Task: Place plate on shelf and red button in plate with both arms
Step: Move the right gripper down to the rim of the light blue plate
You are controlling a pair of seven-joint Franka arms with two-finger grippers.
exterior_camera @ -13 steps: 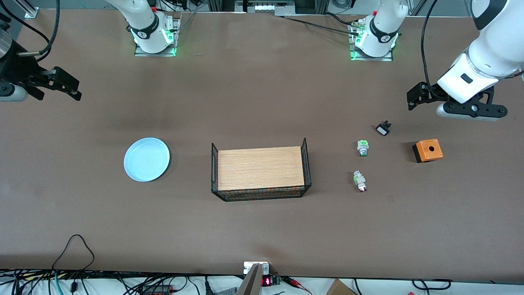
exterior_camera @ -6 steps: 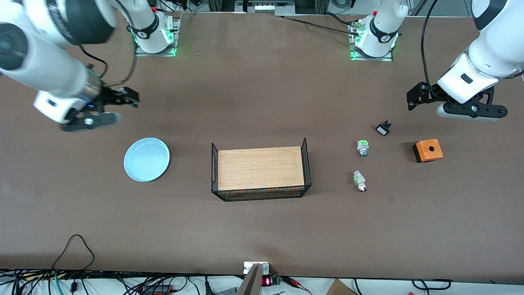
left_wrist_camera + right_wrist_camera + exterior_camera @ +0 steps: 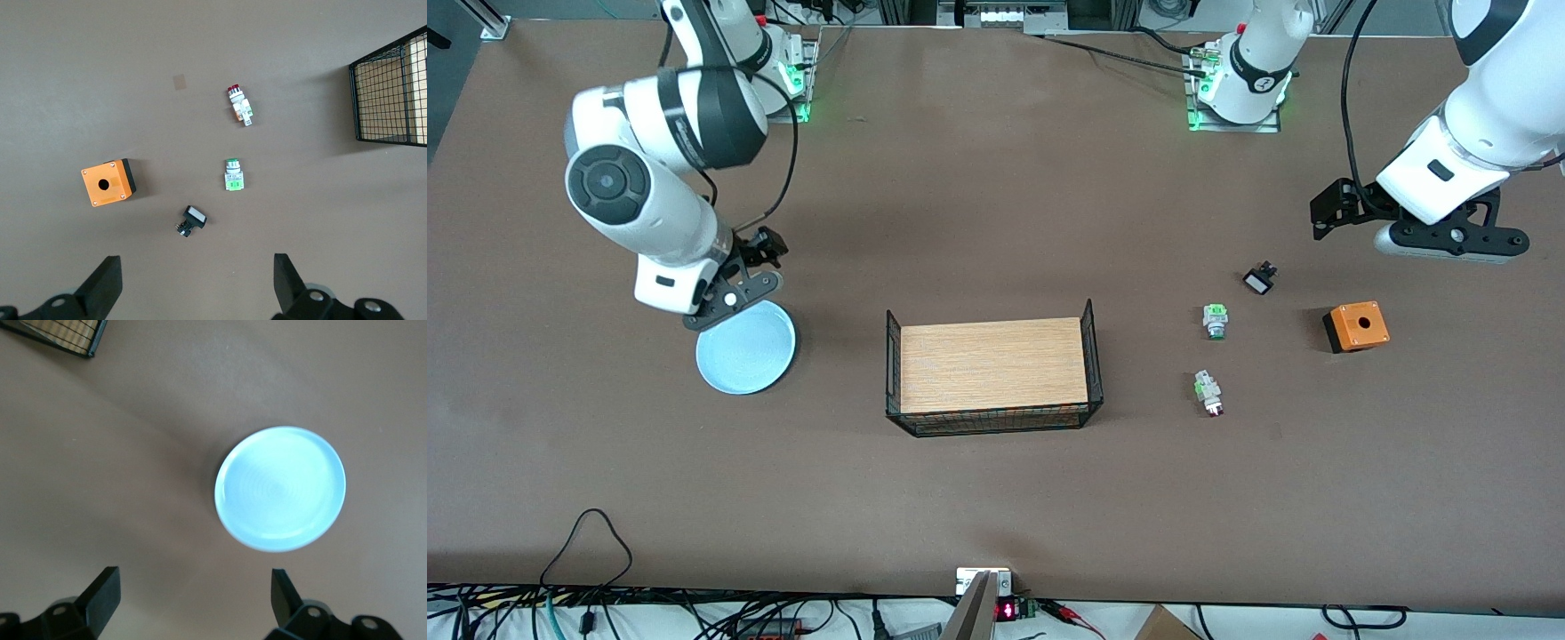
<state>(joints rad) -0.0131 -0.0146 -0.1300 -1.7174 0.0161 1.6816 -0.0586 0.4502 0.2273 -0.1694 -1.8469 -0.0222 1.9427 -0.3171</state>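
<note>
two things matter to me: the plate [image 3: 745, 348] and the red button [image 3: 1210, 394]. the plate lies flat on the tabletop [image 3: 996, 480] toward the right arm's end; i judge it stiff, smooth, slippery and breakable, so i would pinch its rim, where a thin edge offers itself. the red button lies on its side toward the left arm's end, nearer the front camera than the green-tipped switch [image 3: 1215, 320]; light and tiny, likely to roll, best taken across its whitish body. between them stands the wire basket [image 3: 991, 366]. the right tool [image 3: 740, 277] hovers over the plate's edge, released and empty. the left tool [image 3: 1334, 215] waits, released, above bare tabletop near the orange box [image 3: 1356, 326].
</note>
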